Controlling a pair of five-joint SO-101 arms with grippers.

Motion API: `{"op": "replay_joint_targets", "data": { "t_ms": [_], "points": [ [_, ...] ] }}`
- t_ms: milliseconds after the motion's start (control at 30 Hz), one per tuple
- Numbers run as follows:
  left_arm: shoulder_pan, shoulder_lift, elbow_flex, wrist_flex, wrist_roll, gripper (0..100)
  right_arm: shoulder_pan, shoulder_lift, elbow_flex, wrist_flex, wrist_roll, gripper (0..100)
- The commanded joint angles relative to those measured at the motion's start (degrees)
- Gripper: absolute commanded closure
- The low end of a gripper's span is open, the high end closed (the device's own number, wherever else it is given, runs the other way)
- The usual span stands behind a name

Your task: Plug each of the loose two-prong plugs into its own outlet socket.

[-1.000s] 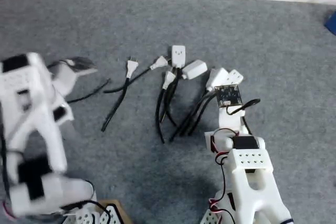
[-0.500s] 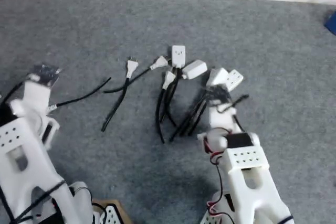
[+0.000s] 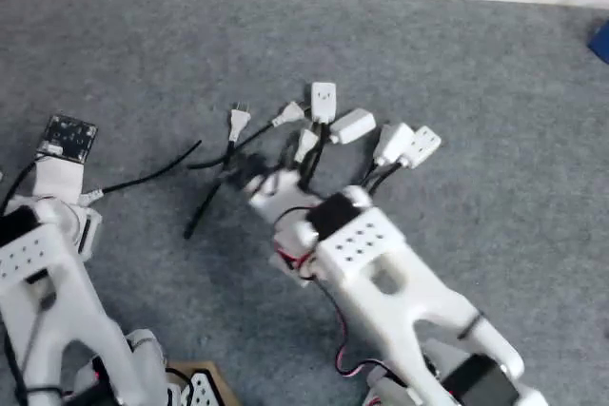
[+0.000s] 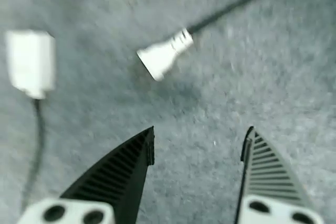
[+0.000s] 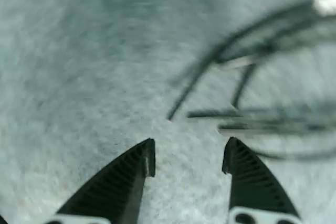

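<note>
White plugs [image 3: 239,121] and sockets [image 3: 324,100] cluster at upper centre of the high view, with black cords [image 3: 205,202] running downward. The right gripper [image 5: 189,148] is part open above the cords. The left gripper [image 4: 199,135] is spread, just short of one plug [image 4: 164,56]. Open carpet [image 3: 495,64] lies to the right and above.

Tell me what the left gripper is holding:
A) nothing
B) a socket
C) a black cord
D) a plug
A: the left gripper is open with nothing in it, and the plug lies apart from it.
</note>
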Motion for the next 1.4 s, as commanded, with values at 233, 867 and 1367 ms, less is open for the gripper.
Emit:
{"op": "replay_joint_targets", "data": {
  "t_ms": [233,867,1367],
  "points": [
    [-11.74,6.11,-1.71,-14.51,2.20,72,-5.23,21.41,-29.85,-2.68,4.31,78.2],
    [-7.34,57.01,-47.87,-12.84,13.27,73,0.48,28.18,-36.97,3.82,-0.70,78.2],
    [5.93,65.80,-50.86,5.10,9.93,73,17.89,-2.68,8.13,-3.74,-0.70,78.2]
  ]
}}
